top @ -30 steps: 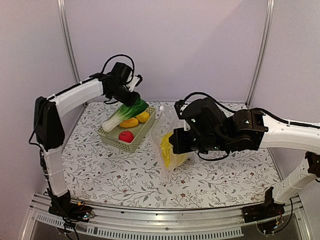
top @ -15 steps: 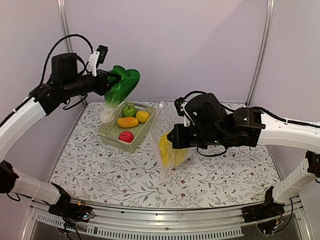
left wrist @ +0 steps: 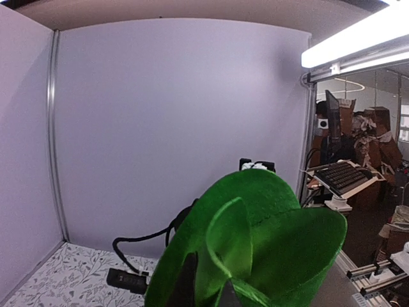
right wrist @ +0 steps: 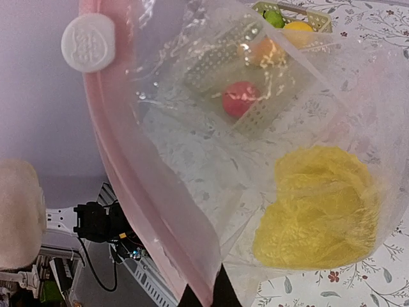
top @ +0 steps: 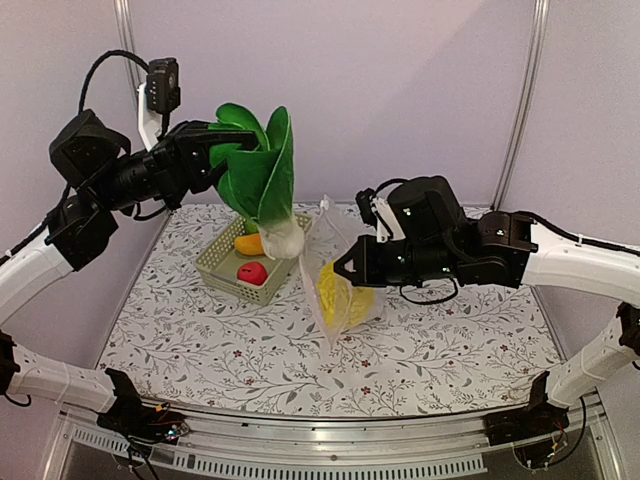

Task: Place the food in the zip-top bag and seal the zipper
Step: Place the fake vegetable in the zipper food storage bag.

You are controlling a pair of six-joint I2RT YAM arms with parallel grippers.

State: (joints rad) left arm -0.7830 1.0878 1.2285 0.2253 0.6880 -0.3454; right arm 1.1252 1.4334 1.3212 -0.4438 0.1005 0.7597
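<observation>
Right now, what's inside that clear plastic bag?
One yellow crinkly food lies at the bottom of the bag. The basket and red fruit show through the plastic from behind, not inside. The right gripper covers part of the bag's upper side.

so the right gripper (right wrist: pixel 206 295) is pinching the clear zip-top bag (right wrist: pixel 192 160) by its pink zipper (right wrist: pixel 137 192) at 6 o'clock, white slider tab (right wrist: pixel 88 42) at 10, yellow cabbage (right wrist: pixel 319 208) inside at 4, lattice basket (right wrist: pixel 214 77) and red fruit (right wrist: pixel 239 100) showing through at 12.
</observation>
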